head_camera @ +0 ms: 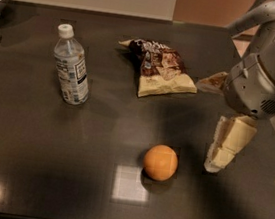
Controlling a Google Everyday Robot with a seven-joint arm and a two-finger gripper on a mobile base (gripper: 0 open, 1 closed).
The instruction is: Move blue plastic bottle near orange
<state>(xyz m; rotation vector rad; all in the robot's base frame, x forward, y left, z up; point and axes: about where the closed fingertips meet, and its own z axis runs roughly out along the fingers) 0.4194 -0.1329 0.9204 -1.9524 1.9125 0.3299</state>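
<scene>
The blue plastic bottle (72,67) stands upright on the left part of the dark surface (47,145). Its white cap is up and its long axis is vertical, so the label faces the camera. It is well apart from the orange (160,162), which sits near the front centre. The claw (214,164) hangs on the right, just beside the orange and pointing down at the surface. It is wide open.

The reach to the bottle probably passes over the orange or the chip bag (158,69). A low sweep could set the orange rolling and shift the goal. The bottle looks tall and light, so a high or off-centre touch may topple it, and it would then roll. Setting it down too close could also nudge the orange.
</scene>
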